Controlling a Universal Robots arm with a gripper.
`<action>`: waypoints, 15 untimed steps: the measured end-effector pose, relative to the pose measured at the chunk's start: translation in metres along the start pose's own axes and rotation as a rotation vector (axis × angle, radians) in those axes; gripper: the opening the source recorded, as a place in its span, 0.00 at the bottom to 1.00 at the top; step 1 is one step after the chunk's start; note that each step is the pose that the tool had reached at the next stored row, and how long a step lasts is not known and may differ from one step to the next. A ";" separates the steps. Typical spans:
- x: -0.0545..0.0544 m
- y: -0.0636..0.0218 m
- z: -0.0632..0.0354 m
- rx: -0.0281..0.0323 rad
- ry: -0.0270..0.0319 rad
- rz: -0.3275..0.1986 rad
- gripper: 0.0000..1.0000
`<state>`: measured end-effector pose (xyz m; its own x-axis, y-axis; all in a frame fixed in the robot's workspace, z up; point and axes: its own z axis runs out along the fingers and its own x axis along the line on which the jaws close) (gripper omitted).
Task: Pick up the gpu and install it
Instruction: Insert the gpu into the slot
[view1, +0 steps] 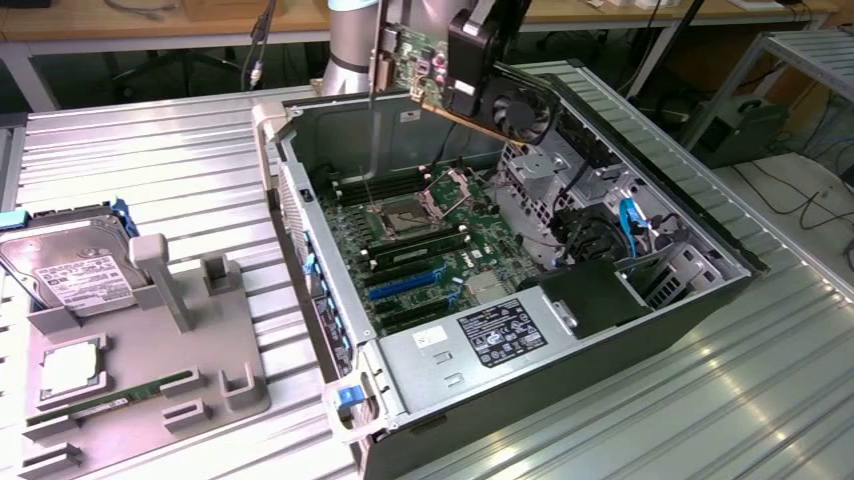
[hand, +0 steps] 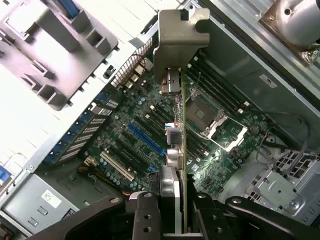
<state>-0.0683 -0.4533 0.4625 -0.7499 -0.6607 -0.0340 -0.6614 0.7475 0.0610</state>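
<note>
The gpu (view1: 501, 105) hangs in the air over the back of the open computer case (view1: 694, 300), with its black fan facing the exterior view's right and its silver bracket (view1: 378, 60) on the left. My gripper (view1: 470, 45) is shut on the card from above. In the wrist view the gpu (hand: 183, 125) runs edge-on away from my gripper (hand: 177, 217), with its bracket (hand: 180, 40) at the far end and one black finger (hand: 145, 215) on each side. Far below the card lie the motherboard (view1: 441, 235) and its blue slot (hand: 145, 140).
A grey fixture (view1: 147, 340) on the exterior view's left holds a hard drive (view1: 67, 270), a processor (view1: 74, 365) and a green memory stick (view1: 120, 395). Inside the case are the power supply (view1: 501, 335), the open processor socket (view1: 400, 220) and a drive cage (view1: 587, 230).
</note>
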 end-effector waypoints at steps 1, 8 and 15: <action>0.000 0.0000 0.0003 -0.0007 0.0012 -0.020 0.29; 0.000 -0.0002 0.0027 -0.0061 0.0110 -0.181 0.29; 0.000 -0.0003 0.0048 -0.0107 0.0192 -0.315 0.29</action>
<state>-0.0683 -0.4533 0.4576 -0.5073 -0.8611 -0.0341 -0.8610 0.5049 0.0609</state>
